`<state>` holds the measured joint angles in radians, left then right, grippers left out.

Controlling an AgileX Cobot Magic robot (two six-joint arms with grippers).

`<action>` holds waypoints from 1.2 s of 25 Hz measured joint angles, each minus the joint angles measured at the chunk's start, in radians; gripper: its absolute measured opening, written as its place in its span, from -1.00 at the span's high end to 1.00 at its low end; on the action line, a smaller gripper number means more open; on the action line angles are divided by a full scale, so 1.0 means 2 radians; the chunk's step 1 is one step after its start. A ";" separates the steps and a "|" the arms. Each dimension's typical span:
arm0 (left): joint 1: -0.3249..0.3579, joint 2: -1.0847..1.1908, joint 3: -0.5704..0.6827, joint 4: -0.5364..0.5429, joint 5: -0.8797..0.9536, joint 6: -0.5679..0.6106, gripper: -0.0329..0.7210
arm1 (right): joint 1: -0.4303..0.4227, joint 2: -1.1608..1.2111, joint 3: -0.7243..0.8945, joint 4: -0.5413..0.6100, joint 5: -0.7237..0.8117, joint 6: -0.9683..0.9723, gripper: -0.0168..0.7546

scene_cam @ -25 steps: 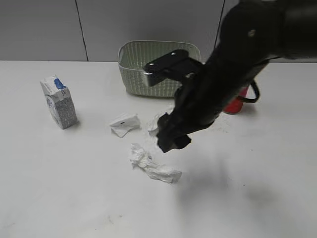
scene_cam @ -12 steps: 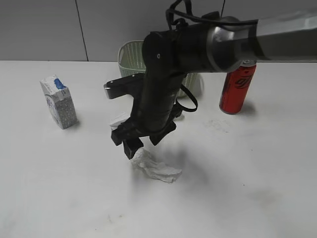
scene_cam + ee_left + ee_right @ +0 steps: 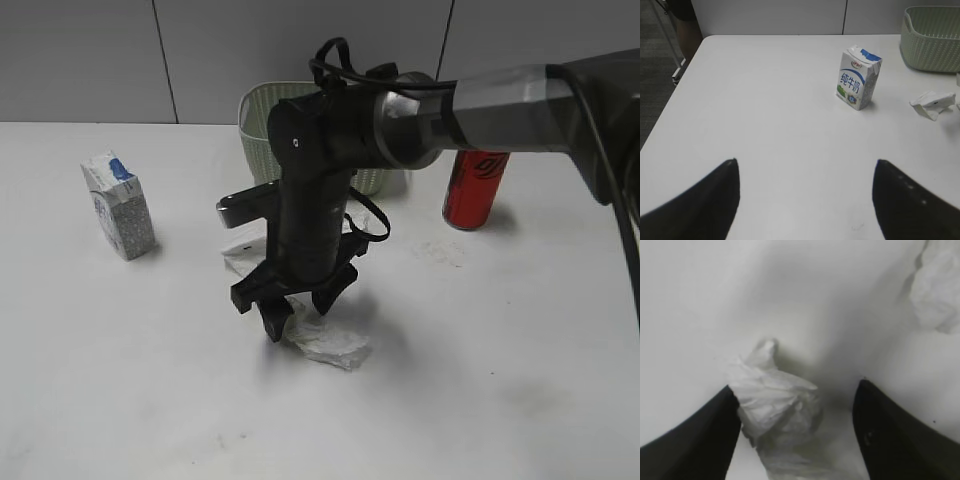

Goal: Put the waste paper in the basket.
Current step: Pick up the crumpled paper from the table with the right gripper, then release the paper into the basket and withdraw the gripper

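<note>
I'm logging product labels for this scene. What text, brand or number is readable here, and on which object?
"纯牛奶" in blue, running down the front of the milk carton.
Small red logo above it on the carton: too small to read.
Black lettering on the red can: blurred, unreadable.
Nothing else carries text.

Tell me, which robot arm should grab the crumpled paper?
The right one. Its gripper is open and right over the front paper wad, which sits between the fingers in the right wrist view. The left gripper is open too, but over bare table, away from the papers.
</note>
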<state>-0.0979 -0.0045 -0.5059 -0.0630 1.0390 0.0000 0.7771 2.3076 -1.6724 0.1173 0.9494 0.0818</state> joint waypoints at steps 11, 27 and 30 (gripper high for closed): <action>0.000 0.000 0.000 0.000 0.000 0.000 -0.66 | 0.000 -0.003 -0.022 0.013 0.029 -0.018 0.86; 0.000 0.000 0.000 0.000 0.000 0.000 -0.65 | -0.057 -0.046 -0.184 -0.201 -0.255 0.053 0.86; 0.000 0.000 0.000 0.000 0.000 0.000 -0.65 | -0.075 -0.012 -0.184 -0.224 -0.316 0.056 0.86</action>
<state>-0.0979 -0.0045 -0.5059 -0.0630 1.0390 0.0000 0.6266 2.2842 -2.0400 -0.3299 0.3169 0.1938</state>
